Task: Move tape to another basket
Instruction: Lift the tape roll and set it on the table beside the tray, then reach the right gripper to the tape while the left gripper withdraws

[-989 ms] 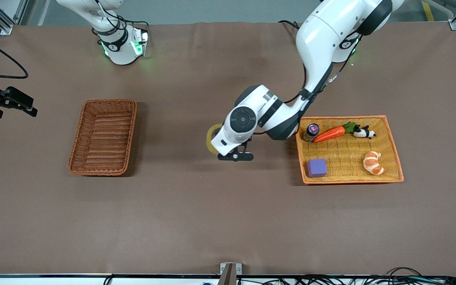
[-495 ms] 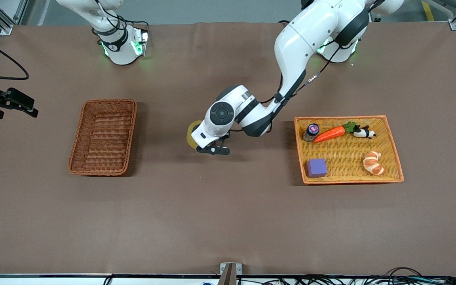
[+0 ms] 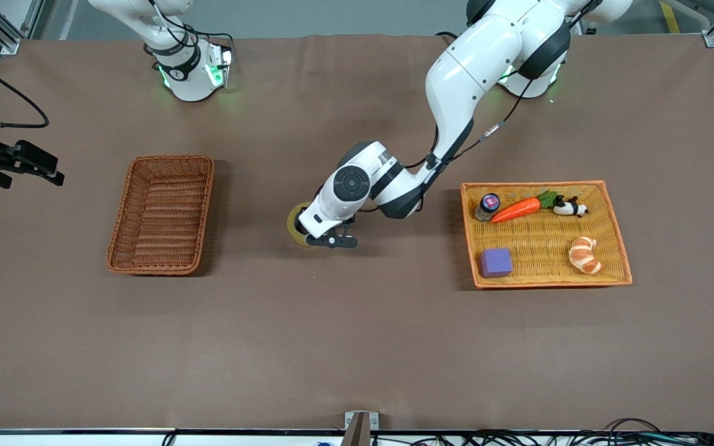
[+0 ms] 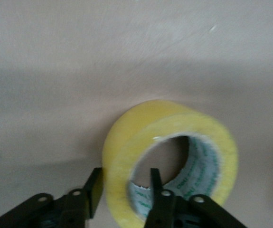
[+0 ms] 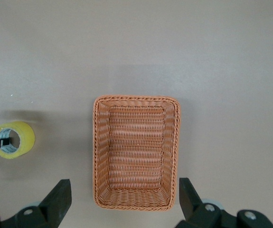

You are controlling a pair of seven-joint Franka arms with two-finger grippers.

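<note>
Front view: the left gripper [image 3: 331, 240] releases the tape [image 3: 295, 223] mid-table, short of the brown wicker basket [image 3: 162, 214] toward the right arm's end; delivery remains.

Left wrist view: fingers [image 4: 94, 189] straddle the roll's wall; core print unreadable.

Right wrist view: the right gripper [image 5: 122, 202] hangs spread wide, empty, over the basket, waiting.

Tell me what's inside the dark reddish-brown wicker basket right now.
Nothing shows inside the dark reddish-brown wicker basket: only bare weave. The yellowish tape roll is on the table between the left gripper's opening fingers. The open right gripper waits above the basket.
</note>
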